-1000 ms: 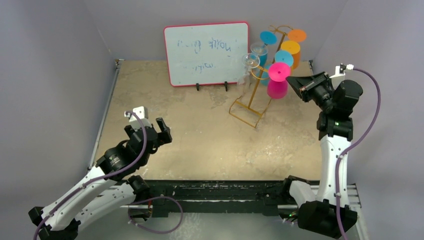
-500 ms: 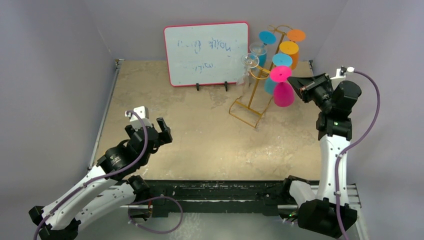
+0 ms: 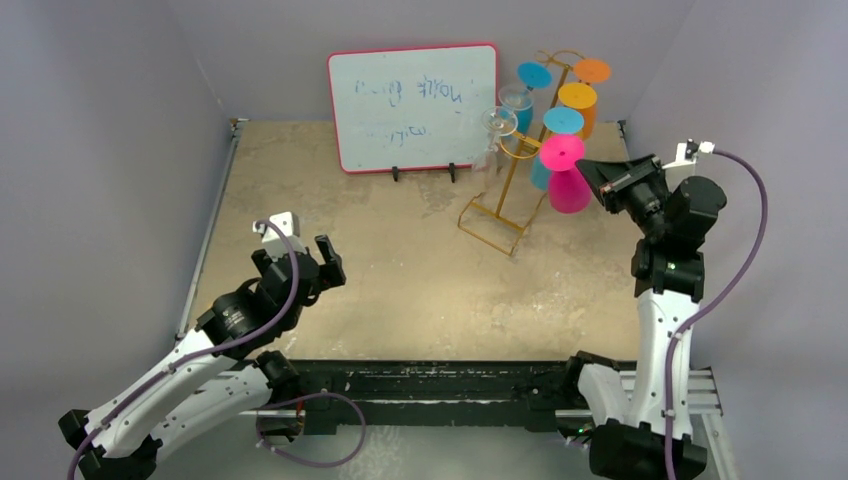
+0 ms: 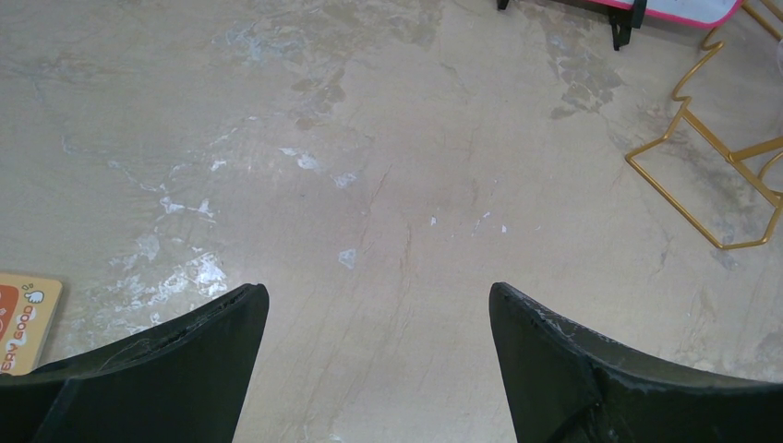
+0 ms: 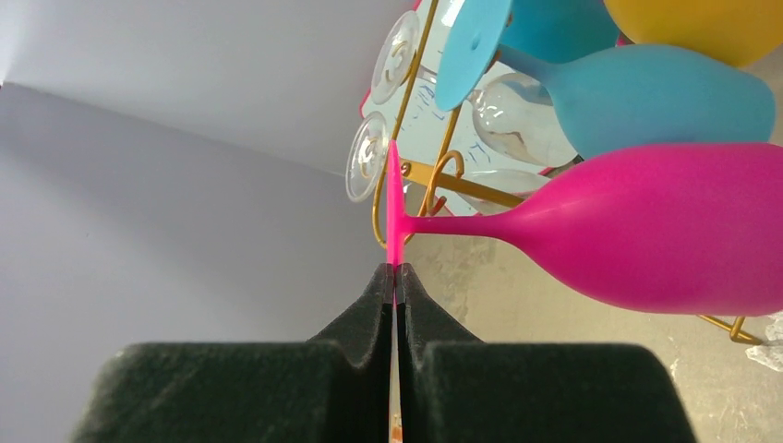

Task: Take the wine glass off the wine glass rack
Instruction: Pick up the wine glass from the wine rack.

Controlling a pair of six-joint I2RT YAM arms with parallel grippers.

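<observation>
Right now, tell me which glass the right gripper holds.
The pink glass: the right gripper is shut on its foot's edge. Nothing grips the blue glasses, orange glass or clear glasses.

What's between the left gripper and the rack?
Only bare table, as the left wrist view shows, from the open left gripper to the rack.

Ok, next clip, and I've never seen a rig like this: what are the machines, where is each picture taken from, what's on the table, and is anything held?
Two robot arms are bolted to the near edge of the table. One picture looks down from above; two come from wrist cameras. On it stand a red-framed whiteboard and a gold wine glass rack hung with other glasses. The right gripper is shut on the foot of the pink wine glass; whether it is free of its hook is unclear. The left gripper is open, holding nothing.
</observation>
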